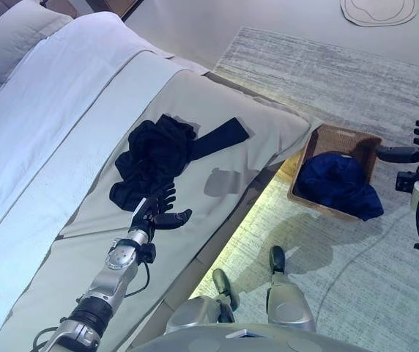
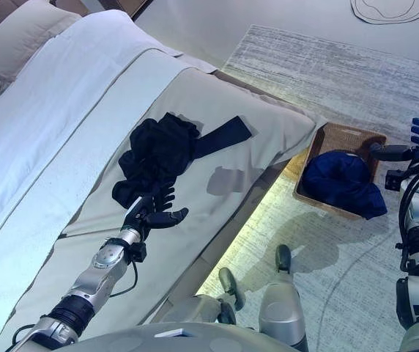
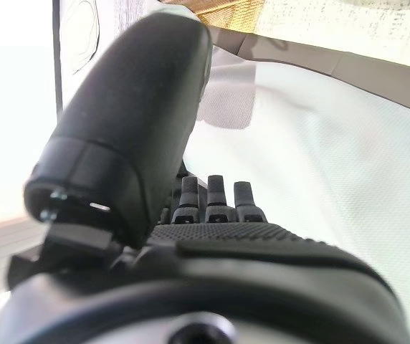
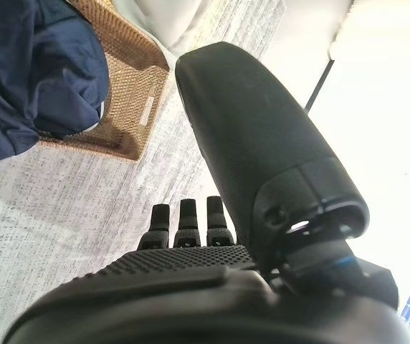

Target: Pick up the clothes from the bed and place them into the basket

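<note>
A black garment (image 1: 156, 157) lies crumpled on the beige bedspread (image 1: 253, 125), one strip stretching toward the bed's edge. My left hand (image 1: 158, 211) is open, fingers straight, just at the near end of the garment, over the bed. A brown wicker basket (image 1: 362, 143) stands on the rug beside the bed and holds a dark blue garment (image 1: 338, 185); both also show in the right wrist view, the basket (image 4: 135, 86) and the blue garment (image 4: 33, 64). My right hand (image 1: 414, 150) is open and empty, held in the air to the right of the basket.
The bed has a white sheet (image 1: 48, 103) and a pillow (image 1: 12, 37) on its far left. A grey rug (image 1: 341, 81) covers the floor around the basket. A round floor mat (image 1: 379, 10) lies at the far back.
</note>
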Robot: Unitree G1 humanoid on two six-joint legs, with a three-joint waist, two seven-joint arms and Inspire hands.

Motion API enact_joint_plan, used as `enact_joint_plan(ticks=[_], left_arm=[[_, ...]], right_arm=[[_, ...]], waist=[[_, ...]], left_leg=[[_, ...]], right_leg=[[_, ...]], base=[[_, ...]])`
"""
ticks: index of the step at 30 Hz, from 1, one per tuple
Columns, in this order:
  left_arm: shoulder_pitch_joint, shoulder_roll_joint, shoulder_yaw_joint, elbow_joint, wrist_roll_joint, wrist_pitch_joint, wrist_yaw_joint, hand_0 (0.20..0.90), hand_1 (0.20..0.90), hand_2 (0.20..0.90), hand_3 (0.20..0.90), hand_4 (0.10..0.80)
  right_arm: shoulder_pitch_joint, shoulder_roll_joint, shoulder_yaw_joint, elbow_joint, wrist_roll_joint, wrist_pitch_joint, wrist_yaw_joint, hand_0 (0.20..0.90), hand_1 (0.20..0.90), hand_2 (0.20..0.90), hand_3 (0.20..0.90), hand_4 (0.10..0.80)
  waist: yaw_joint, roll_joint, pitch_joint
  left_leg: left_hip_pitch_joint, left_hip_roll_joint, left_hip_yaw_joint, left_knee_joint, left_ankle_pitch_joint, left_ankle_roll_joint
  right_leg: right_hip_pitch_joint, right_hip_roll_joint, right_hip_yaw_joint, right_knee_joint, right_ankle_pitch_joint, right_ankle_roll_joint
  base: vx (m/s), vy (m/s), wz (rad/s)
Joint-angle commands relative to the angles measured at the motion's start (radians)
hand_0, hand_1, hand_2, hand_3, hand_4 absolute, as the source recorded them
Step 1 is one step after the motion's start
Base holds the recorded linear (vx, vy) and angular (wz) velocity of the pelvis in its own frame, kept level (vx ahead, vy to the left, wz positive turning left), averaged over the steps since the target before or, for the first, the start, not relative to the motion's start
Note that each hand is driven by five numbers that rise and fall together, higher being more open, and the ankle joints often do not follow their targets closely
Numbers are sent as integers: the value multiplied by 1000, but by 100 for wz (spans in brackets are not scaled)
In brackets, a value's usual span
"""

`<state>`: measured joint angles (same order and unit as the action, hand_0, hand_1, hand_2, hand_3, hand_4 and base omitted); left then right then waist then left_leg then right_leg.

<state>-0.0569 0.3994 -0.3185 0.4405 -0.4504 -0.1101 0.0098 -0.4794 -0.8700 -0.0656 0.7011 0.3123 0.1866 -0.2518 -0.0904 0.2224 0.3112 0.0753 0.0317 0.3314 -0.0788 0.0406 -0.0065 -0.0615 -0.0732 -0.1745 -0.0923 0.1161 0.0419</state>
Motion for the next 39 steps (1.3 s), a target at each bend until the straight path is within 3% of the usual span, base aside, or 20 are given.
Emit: enact_joint_plan(ticks=[1, 18, 21, 22, 23, 24, 29, 31, 32, 33, 35, 36, 37, 39], left_arm=[[-1, 38, 6, -53, 3, -71, 6, 900, 900, 900, 900, 800], [26, 34, 46, -59, -15, -53, 79, 900, 900, 900, 900, 800], [25, 30, 57, -45, -9, -49, 70, 900, 900, 900, 900, 800], [21, 28, 56, -34, -2, -50, 52, 900, 900, 900, 900, 800], [15, 26, 54, -24, 2, -52, 38, 900, 900, 900, 900, 800], [15, 25, 53, -20, 4, -55, 33, 900, 900, 900, 900, 800], [35, 30, 66, -40, 0, -45, 82, 900, 900, 900, 900, 800], [44, 49, 84, -59, 0, -32, 79, 900, 900, 900, 900, 800], [49, 69, 93, -67, 8, -25, 64, 900, 900, 900, 900, 800], [46, 81, 91, -61, 18, -26, 42, 900, 900, 900, 900, 800], [16, 89, 78, -41, 4, -31, 36, 900, 900, 900, 900, 800], [-23, 84, 73, -33, -20, -43, 46, 900, 900, 900, 900, 800], [-41, 80, 69, -32, -27, -47, 50, 900, 900, 900, 900, 800], [-42, 74, 73, -33, -21, -31, 60, 900, 900, 900, 900, 800]], right_arm=[[-38, -80, 10, -76, -46, -96, -9, 900, 900, 900, 900, 800], [-86, 18, 123, -140, -70, -133, 85, 900, 900, 900, 900, 800], [-94, 36, 144, -149, -80, -146, 80, 900, 900, 900, 900, 800], [-101, 45, 153, -153, -86, -150, 53, 900, 900, 900, 900, 800], [-108, 49, 156, -150, -102, -161, 38, 900, 900, 900, 900, 800], [-116, 51, 160, -148, -107, -165, 30, 900, 900, 900, 900, 800], [-192, 110, 220, -150, -192, -162, 5, 900, 900, 900, 900, 800], [-190, 121, 236, -163, -197, -163, -5, 900, 900, 900, 900, 800], [-174, 121, 227, -182, -174, -159, -12, 900, 900, 900, 900, 800], [-161, 121, 217, -186, -163, -157, -16, 900, 900, 900, 900, 800], [-157, 127, 219, -175, -161, -164, -25, 900, 900, 900, 900, 800], [-192, 123, 235, -164, -166, -168, -26, 900, 900, 900, 900, 800], [-217, 110, 244, -165, -167, -160, -25, 900, 900, 900, 900, 800], [-238, 86, 243, -178, -149, -142, -4, 900, 900, 900, 900, 800]], waist=[[8, -101, -85], [97, -181, -128], [106, -187, -131], [108, -189, -129], [109, -192, -124], [113, -193, -122], [157, -181, -109], [164, -172, -105], [163, -166, -89], [155, -169, -72], [145, -180, -46], [133, -185, -18], [121, -184, -6], [123, -197, -4]], left_leg=[[0, 25, -53, 24, -61, -70], [13, 24, -115, 41, -57, -61], [11, 30, -74, 49, -56, -60], [15, 39, -19, 59, -61, -59], [14, 42, 27, 83, -72, -56], [11, 39, 29, 92, -78, -52], [9, -10, -29, 58, -85, -3], [5, -12, -43, 66, -90, 20], [2, -6, -65, 88, -96, 34], [0, -8, -95, 108, -105, 38], [-7, -17, -155, 130, -109, 30], [-5, -21, -196, 144, -133, 22], [-17, -18, -225, 161, -150, 27], [-54, -9, -245, 209, -154, 25]], right_leg=[[60, -12, -24, 24, -87, 21], [131, -15, -81, 38, -110, 0], [141, -22, -121, 40, -113, -2], [152, -34, -164, 41, -113, 1], [158, -48, -198, 43, -110, 3], [158, -53, -205, 47, -109, 4], [133, -67, -198, 157, -151, 17], [84, -75, -188, 334, -190, 17], [23, -88, -169, 486, -188, 26], [-15, -86, -131, 530, -168, 36], [-45, -92, -78, 450, -107, 47], [-75, -105, -21, 332, -68, 52], [-98, -86, 35, 312, -82, 50], [-92, -73, 46, 312, -113, 40]], base=[[0, 0, 0], [6, 9, 9], [10, 43, 32], [14, 84, 46], [25, 107, 68], [48, 164, 82], [94, 175, 53], [123, 109, 8], [125, 0, 17], [134, -58, 35], [101, -216, 95], [44, -330, 128], [-5, -297, 116], [14, -250, 94]])
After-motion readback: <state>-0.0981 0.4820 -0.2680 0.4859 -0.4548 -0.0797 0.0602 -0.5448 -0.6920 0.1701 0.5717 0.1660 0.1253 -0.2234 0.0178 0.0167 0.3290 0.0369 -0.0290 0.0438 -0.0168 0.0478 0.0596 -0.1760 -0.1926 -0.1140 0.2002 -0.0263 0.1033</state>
